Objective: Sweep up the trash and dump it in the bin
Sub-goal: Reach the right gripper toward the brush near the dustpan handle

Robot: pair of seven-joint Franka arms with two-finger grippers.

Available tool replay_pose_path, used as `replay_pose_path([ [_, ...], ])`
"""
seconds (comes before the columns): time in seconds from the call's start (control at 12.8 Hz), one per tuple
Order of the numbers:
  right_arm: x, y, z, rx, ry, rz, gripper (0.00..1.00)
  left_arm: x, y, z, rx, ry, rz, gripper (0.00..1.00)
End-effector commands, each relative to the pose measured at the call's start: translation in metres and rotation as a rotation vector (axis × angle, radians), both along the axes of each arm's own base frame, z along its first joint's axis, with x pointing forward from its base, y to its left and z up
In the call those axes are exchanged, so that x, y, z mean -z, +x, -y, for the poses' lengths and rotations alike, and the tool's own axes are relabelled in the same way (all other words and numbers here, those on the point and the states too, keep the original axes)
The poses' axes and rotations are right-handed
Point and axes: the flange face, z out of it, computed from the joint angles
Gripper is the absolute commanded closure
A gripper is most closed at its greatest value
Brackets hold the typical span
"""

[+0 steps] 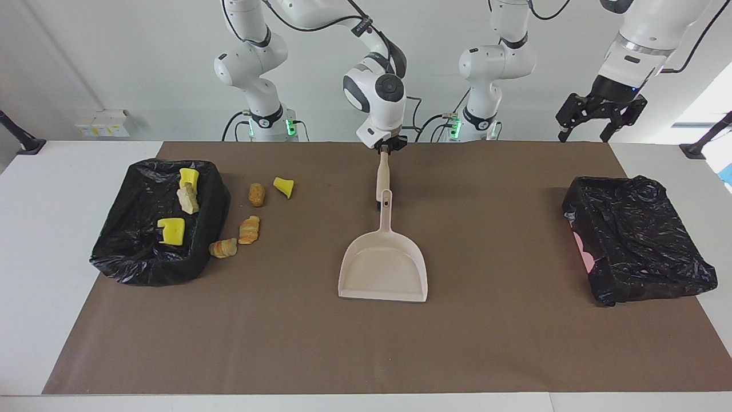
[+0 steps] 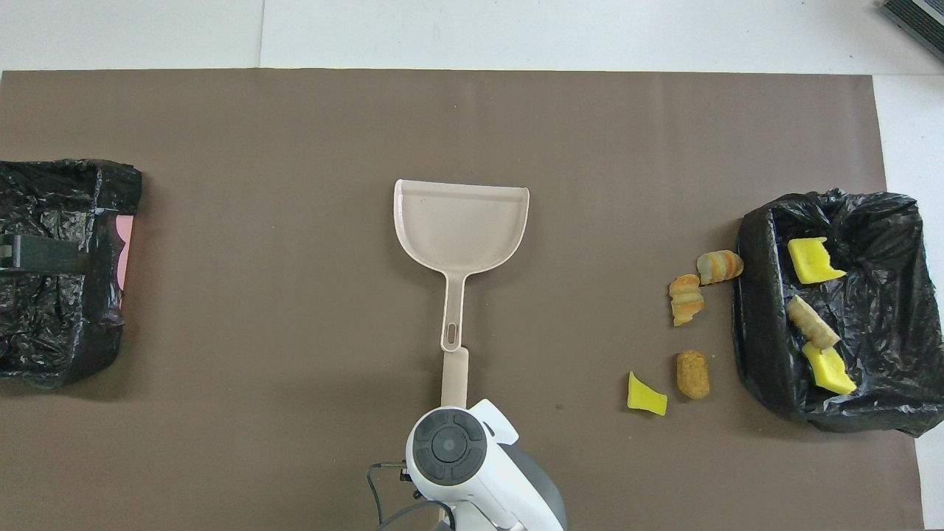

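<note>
Beige brush handle (image 1: 382, 177) sits pinched in my right gripper (image 1: 388, 147), dustpan (image 1: 384, 268) just ahead. My left gripper (image 1: 600, 117) waits spread wide. Three scraps (image 1: 171, 230) lie in the bin (image 1: 126, 252); four scraps (image 1: 249, 229) remain on the worktop (image 1: 492, 332) beside it, unswept.

White jointed arms (image 1: 251, 63), black cables, black grippers, green base lights.
</note>
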Motion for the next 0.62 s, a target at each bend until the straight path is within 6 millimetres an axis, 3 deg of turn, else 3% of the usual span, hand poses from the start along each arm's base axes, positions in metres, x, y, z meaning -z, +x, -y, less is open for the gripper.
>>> replay_pose_path([
  [0.0, -0.006, -0.005, 0.011, 0.032, 0.004, -0.01, 1.0, 0.0, -0.008, 0.004, 0.017, -0.01, 0.009, 0.0],
  [0.23, -0.02, 0.0, 0.029, 0.032, -0.021, -0.05, 1.0, 0.008, -0.005, 0.025, 0.059, -0.01, -0.004, 0.0],
  [0.55, -0.05, 0.032, 0.097, 0.059, -0.076, -0.132, 1.0, 0.007, -0.002, 0.03, 0.063, -0.012, 0.028, 0.0],
])
